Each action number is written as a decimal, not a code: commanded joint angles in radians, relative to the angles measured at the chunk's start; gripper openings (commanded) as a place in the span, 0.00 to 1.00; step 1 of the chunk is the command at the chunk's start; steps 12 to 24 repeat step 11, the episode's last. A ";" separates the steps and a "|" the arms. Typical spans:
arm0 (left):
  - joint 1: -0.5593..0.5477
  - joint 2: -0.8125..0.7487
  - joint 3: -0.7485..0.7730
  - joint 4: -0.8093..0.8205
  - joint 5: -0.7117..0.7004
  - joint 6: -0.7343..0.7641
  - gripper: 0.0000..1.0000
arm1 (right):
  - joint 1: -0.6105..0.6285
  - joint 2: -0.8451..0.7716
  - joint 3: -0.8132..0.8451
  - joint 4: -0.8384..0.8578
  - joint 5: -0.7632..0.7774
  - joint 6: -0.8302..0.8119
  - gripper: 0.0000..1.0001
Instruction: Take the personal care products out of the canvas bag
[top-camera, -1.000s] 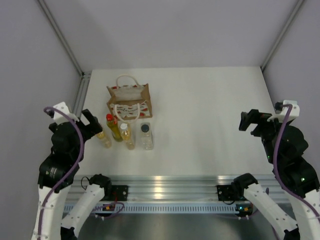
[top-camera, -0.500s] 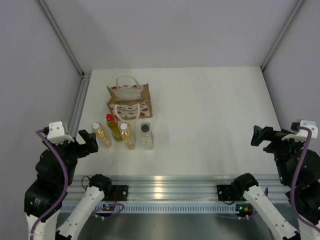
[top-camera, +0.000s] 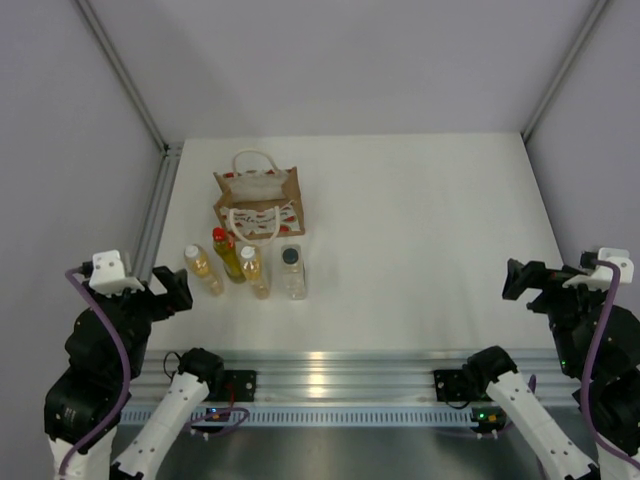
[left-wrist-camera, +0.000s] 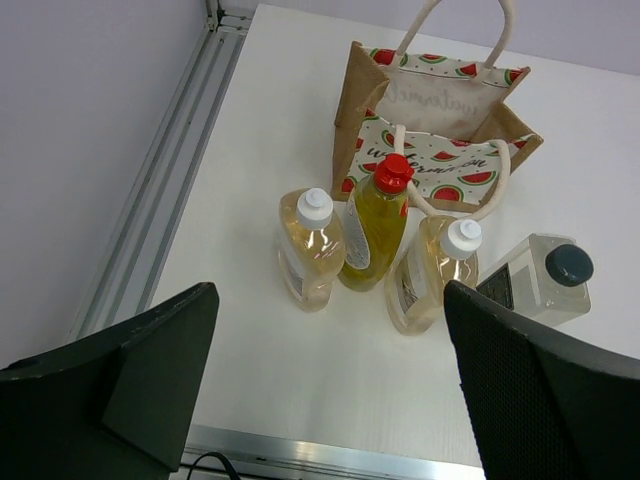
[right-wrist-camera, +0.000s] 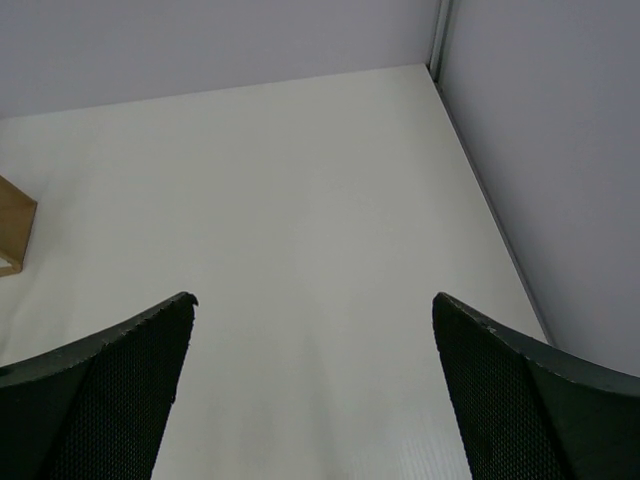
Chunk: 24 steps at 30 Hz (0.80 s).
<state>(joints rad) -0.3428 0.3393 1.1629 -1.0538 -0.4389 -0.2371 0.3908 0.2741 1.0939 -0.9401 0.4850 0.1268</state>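
The left gripper (top-camera: 172, 290), lower left, and the right gripper (top-camera: 520, 281), lower right, both gape wide, holding nothing. The canvas bag (top-camera: 258, 205) stands left of centre. The four bottles (top-camera: 228, 256) line up just below it on the table (top-camera: 420, 220).

Bright even light, soft faint shadows, sharp focus, no glare.
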 joint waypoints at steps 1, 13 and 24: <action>-0.004 -0.014 0.018 0.003 -0.009 0.013 0.98 | 0.017 0.003 0.027 -0.034 0.010 0.002 0.99; -0.002 -0.003 0.007 0.006 0.000 -0.001 0.98 | 0.016 0.020 0.003 -0.028 0.027 0.017 0.99; -0.002 -0.003 0.007 0.006 0.000 -0.001 0.98 | 0.016 0.020 0.003 -0.028 0.027 0.017 0.99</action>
